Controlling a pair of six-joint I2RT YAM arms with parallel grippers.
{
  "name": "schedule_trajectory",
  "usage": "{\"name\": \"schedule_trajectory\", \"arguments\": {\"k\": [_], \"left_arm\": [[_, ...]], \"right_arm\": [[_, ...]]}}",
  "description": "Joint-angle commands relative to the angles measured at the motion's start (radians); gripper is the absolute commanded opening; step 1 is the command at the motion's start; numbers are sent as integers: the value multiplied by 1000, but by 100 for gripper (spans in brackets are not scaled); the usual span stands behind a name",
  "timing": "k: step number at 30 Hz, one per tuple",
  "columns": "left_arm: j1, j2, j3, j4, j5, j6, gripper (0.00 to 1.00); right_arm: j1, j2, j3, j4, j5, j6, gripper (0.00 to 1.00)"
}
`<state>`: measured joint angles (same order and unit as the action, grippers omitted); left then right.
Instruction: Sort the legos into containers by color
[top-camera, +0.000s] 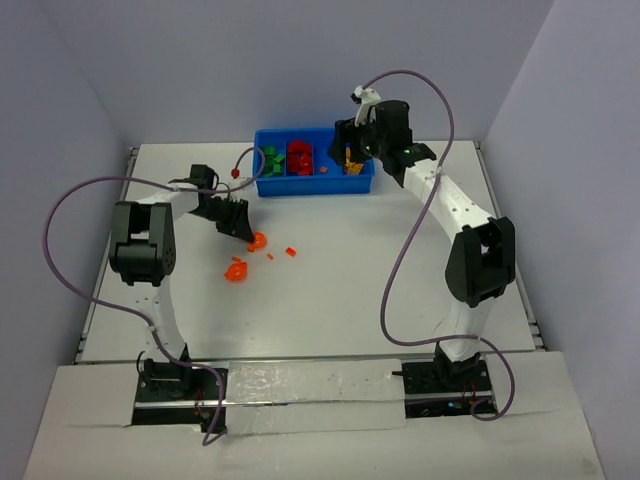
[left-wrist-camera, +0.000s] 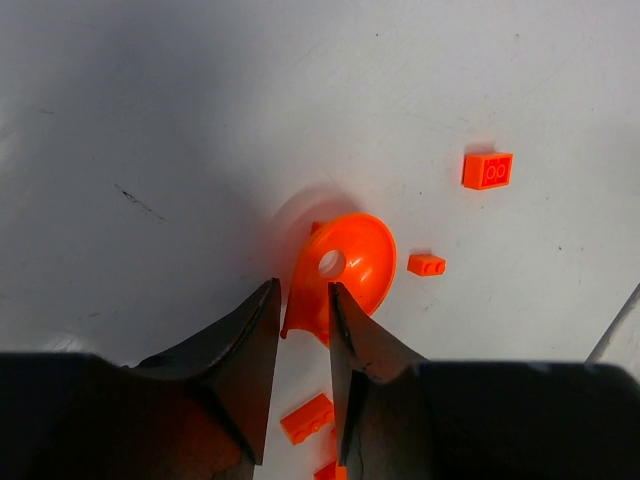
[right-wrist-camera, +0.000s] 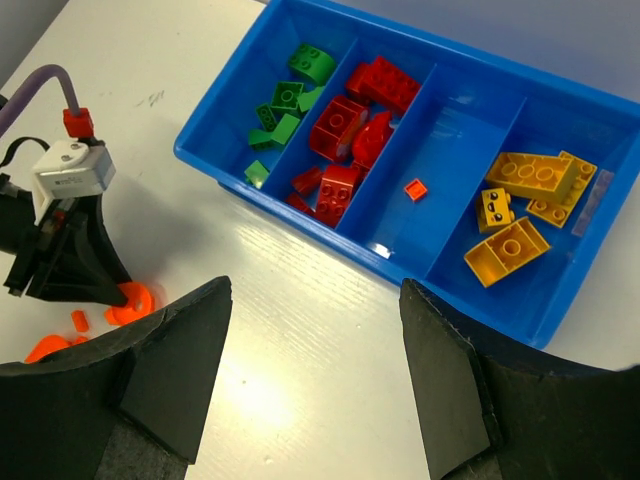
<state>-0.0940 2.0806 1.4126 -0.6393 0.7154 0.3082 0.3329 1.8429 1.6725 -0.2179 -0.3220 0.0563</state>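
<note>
Two arms, left gripper (left-wrist-camera: 303, 288) low at 9 o'clock, pinching orange disc (left-wrist-camera: 350, 262), right gripper (right-wrist-camera: 315, 290) wide open, empty, over tray (right-wrist-camera: 225, 172) at 12 o'clock, white table (top-camera: 350, 300), grey walls (top-camera: 200, 60)

1. Your worktop (top-camera: 330, 310) is a white, matte slab, brightly lit with soft shadows across it.
2. Look at the left wrist view: a thin dark scuff mark (left-wrist-camera: 135, 203) runs slantwise across the worktop, left of centre.
3. A plain, pale lavender back wall (top-camera: 300, 60) stands behind the worktop.
4. Side walls (top-camera: 50, 120) of the same colour close it in on the left and right.
5. A glossy strip (top-camera: 310, 385) lies along the near edge and reflects the light.
</note>
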Motion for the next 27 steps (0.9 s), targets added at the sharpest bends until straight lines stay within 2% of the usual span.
{"name": "schedule_trajectory", "arguments": {"k": [1,5,9,15,18,20,21,24,27], "left_arm": [[9,22,46,-38,53,12,29],[10,11,58,-47,71,2,19],[10,-53,78,-65,93,-12,3],[-8,-152,159,-99,170,-80,0],[-42,-199,233,-30,171,-168,0],[-70,-206,251,17,134,-215,0],[-87,-210,266,89,95,-294,0],[-149,-189,334,276,-53,-466,0],[-186,-130,404,391,-179,-547,0]], "right_arm": [[-15,-68,-20,0,-12,0,75],[-19,-80,-39,0,-14,-1,75],[-24,-101,-63,0,-15,-7,75],[-49,-146,-106,2,-15,4,76],[-75,-181,-156,9,-12,19,78],[-90,-202,-169,11,-11,23,80],[-100,-215,-184,13,-10,28,82],[-134,-260,-249,17,0,33,92],[-151,-301,-302,9,10,26,98]]}}
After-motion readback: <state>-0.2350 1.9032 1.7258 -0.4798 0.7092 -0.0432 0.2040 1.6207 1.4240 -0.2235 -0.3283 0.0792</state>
